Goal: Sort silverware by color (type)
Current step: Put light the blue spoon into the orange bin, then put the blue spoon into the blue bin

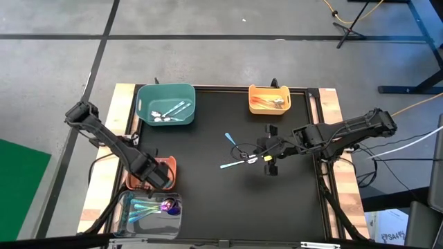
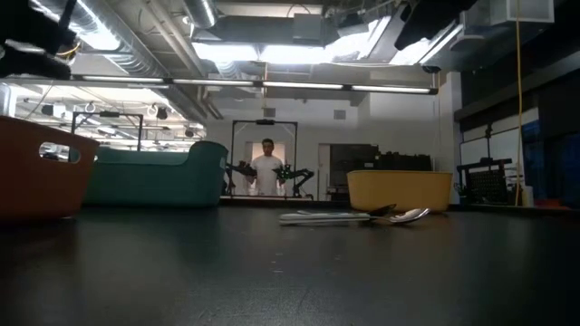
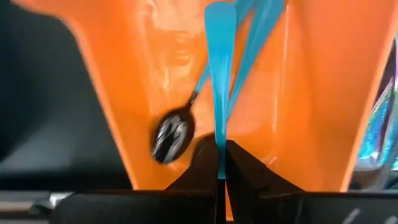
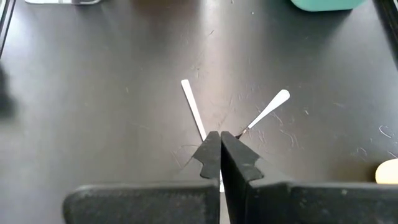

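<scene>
My left gripper [image 1: 158, 178] is over the orange-brown bin [image 1: 168, 164], shut on a teal-blue spoon [image 3: 219, 74]. Blue-handled spoons with dark bowls lie in that bin. My right gripper [image 1: 265, 158] is shut and stands above the table's middle, over the spot where two spoons cross [image 1: 235, 153]. Their pale handles [image 4: 194, 112] [image 4: 270, 109] fan out ahead of its fingers. In the low view both spoons [image 2: 353, 217] lie flat on the black tabletop with no fingers at them. My left gripper pinches the teal-blue spoon between its two fingers [image 3: 205, 163] at the spoon's near end [image 3: 219, 140], which the fingers hide. The spoon runs on ahead along the fingers, its flat free end [image 3: 219, 18] over the inside of the orange bin.
The teal bin [image 1: 145, 97] at the far left holds silver spoons. The yellow bin [image 1: 252, 104] at the far right holds copper ones. The clear bin [image 1: 131, 218] at the near left holds teal and purple ones. A person [image 2: 267, 167] stands in the room beyond.
</scene>
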Controlling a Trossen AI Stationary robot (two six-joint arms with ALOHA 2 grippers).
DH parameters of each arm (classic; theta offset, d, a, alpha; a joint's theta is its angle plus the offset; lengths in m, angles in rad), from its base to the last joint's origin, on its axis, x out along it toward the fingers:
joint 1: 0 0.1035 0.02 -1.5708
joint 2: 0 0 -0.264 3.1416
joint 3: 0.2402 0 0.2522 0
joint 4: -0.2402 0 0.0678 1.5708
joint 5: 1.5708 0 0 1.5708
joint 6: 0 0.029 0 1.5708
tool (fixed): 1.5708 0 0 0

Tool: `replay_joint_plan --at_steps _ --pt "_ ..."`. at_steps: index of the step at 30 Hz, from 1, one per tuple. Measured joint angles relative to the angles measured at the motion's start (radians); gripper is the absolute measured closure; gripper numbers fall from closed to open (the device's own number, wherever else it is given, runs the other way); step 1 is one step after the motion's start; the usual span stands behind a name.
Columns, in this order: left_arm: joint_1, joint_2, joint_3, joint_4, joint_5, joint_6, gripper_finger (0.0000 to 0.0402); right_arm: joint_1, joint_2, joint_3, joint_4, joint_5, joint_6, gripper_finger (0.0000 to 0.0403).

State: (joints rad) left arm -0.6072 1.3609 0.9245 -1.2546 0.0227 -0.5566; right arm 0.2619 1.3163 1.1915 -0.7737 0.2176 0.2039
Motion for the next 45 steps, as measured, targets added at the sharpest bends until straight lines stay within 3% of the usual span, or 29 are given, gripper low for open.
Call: replay_joint_plan --at_steps 8,19,45 --pt "0.000 0.000 -0.102 0.124 0.003 0.095 0.0392 0.000 0.000 0.000 0.017 0.000 0.000 0.0403" --pt "0.000 0.000 -0.207 0.228 -0.004 0.096 0.0383 0.000 0.000 0.000 0.017 0.000 0.000 0.0403" --pt "0.000 0.000 -0.221 0.225 -0.011 0.095 0.0327 0.000 0.000 0.000 0.017 0.002 0.000 0.0403"
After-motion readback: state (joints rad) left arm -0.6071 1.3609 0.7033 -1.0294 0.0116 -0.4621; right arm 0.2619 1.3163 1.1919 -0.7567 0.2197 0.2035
